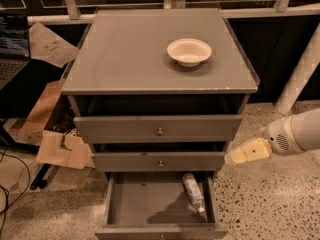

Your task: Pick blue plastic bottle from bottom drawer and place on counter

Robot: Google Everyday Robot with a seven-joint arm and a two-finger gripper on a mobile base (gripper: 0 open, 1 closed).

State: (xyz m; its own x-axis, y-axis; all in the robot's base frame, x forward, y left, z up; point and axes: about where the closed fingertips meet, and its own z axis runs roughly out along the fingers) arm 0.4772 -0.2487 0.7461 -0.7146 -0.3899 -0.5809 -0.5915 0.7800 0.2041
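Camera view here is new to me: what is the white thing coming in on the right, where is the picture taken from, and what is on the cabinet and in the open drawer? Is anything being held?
There is one picture, looking down at the front of a grey wooden drawer cabinet. Where the camera is mounted is not on record. The white tube at the right is the robot's single arm. Its pale yellow tip is the gripper, which hangs beside the cabinet at the height of the middle drawer. On the glossy grey counter stands a white round bowl. The bottom drawer is pulled out furthest. In it, a small clear bluish plastic bottle with a white cap lies on its side near the right wall. So the bottle is in the drawer, not in the gripper, which touches nothing that I can see.
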